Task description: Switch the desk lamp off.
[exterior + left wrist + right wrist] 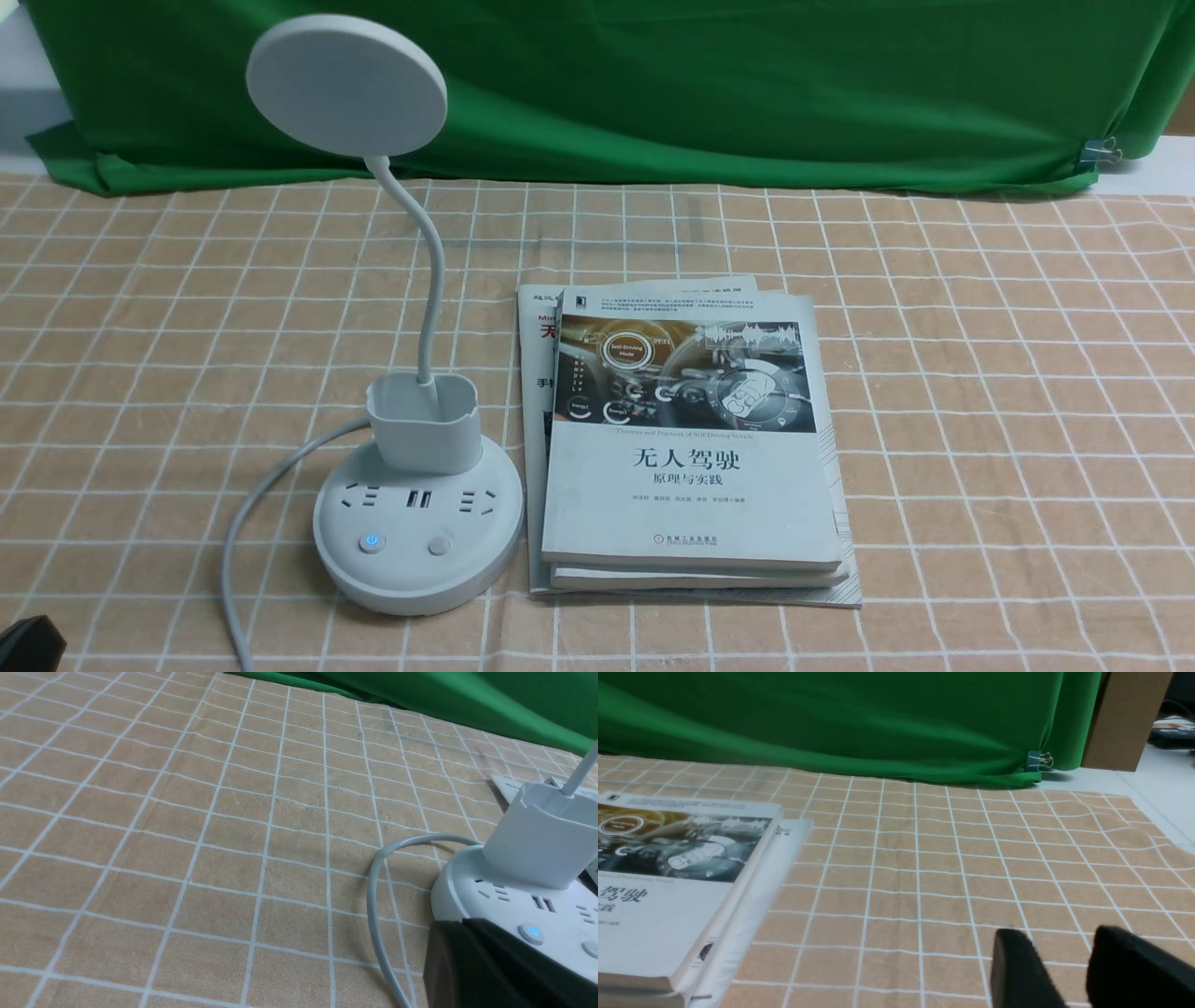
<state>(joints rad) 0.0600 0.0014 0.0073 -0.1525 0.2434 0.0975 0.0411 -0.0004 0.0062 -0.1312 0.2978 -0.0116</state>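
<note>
Nearest the front camera, the left claw shows only as a dark corner at the lower left edge; in the left wrist view it is a black mass just beside the lamp base, and it is shut on nothing. Behind all, a green cloth hangs over the back of the desk, which is covered in a tan checked cloth. A stack of books lies at the centre, just beside the desk lamp on its left. The lamp stands upright, disc head raised on a bent neck, and one button on its round base glows blue. A grey cord curves from the base toward the near edge. The right claw hovers low over bare checked cloth, its fingers slightly parted and holding nothing.
</note>
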